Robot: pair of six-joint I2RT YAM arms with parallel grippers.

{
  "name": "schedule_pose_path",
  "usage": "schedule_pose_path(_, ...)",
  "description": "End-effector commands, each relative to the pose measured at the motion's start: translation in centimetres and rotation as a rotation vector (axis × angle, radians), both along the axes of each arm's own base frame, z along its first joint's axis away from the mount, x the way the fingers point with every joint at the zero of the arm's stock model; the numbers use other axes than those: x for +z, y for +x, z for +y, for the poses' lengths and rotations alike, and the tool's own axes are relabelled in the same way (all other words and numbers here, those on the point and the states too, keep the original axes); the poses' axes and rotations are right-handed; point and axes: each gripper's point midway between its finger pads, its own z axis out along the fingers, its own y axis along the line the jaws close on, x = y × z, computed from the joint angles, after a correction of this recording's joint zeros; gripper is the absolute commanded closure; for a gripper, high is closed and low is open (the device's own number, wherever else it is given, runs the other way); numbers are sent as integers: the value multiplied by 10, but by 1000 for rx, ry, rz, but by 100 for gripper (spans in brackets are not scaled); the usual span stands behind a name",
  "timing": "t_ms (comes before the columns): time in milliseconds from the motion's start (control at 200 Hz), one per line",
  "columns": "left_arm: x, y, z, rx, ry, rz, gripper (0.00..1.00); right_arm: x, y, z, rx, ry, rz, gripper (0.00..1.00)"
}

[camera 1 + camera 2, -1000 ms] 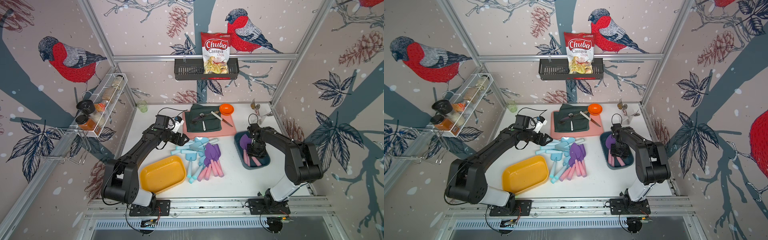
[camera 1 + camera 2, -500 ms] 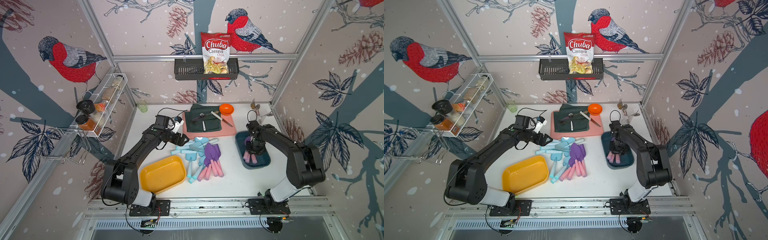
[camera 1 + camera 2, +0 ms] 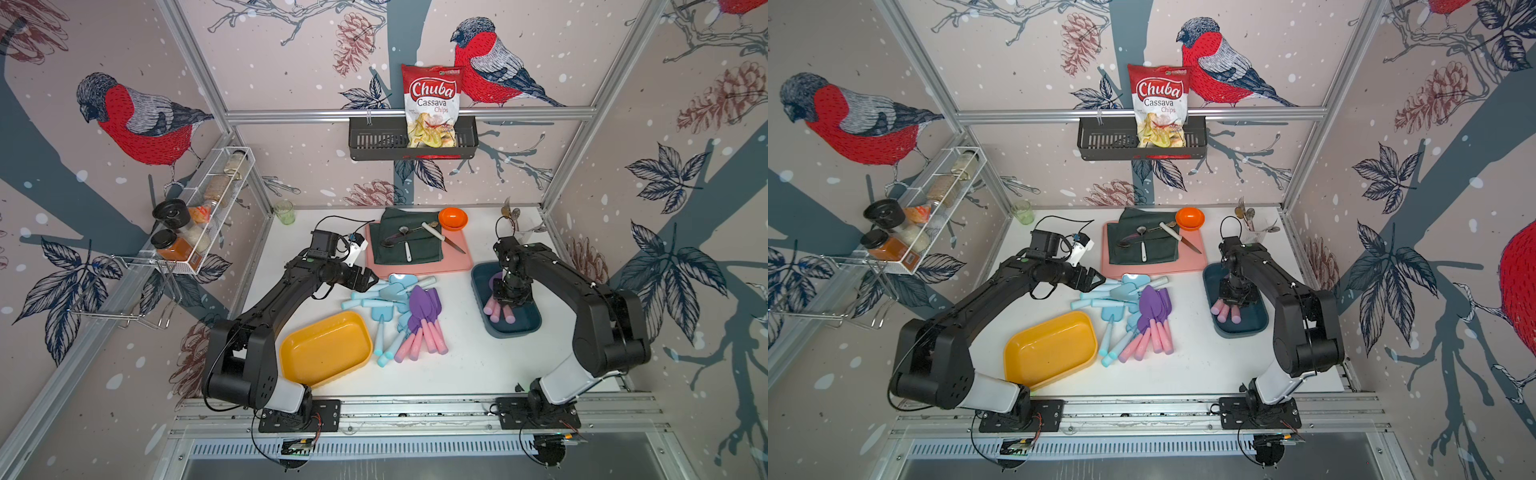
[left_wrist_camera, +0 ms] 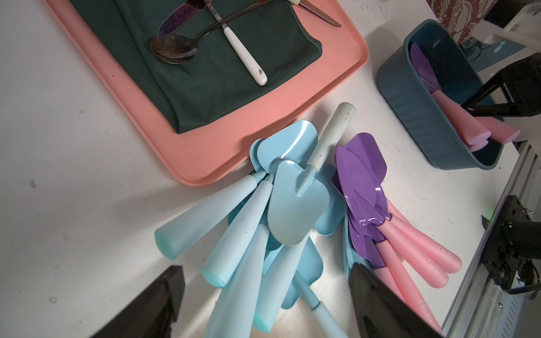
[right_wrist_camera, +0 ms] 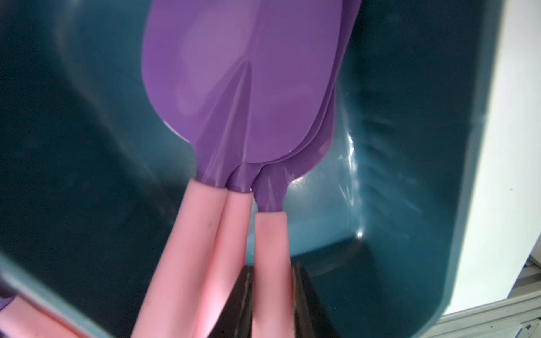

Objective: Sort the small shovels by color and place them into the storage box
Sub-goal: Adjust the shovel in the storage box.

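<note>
**Top views.** The shovels are shown mostly unsorted, heaped at mid-tabletop (image 3: 457, 365). There, blue shovels (image 3: 380, 297) lie crossed beside purple shovels (image 3: 422, 309). Three boxed shovels (image 3: 496, 311), purple with pink handles, are seen in the teal box (image 3: 523, 326), where the right tool (image 3: 503, 300) is set down among them. The yellow box (image 3: 324, 351) is shown empty. The left tool (image 3: 370, 279) is poised at the blue side of the heap.

**Left wrist.** The left tool's fingers (image 4: 159, 295) are seen wide apart over the blue handles, with nothing gripped between them. Several purple shovels are shown beside the blue ones, touching them.

**Right wrist.** The right tool is seen clamped on the pink handle of one boxed shovel (image 5: 270, 248). Its blade is nested against the other two inside the box.

**Progress.** The task is judged to be at an early stage. Three purple shovels are boxed, no blue one is, and the whole heap is left to be sorted.
</note>
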Motion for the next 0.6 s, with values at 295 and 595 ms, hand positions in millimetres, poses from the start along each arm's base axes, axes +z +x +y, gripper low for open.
schedule_pose_path(295,6,-1,-2,-10,-17,-22,8,34,13,-7,-42,-34,-65,43)
schedule_pose_path(595,8,0,-3,-8,-26,-22,8,59,37,51,-74,268,-264,37)
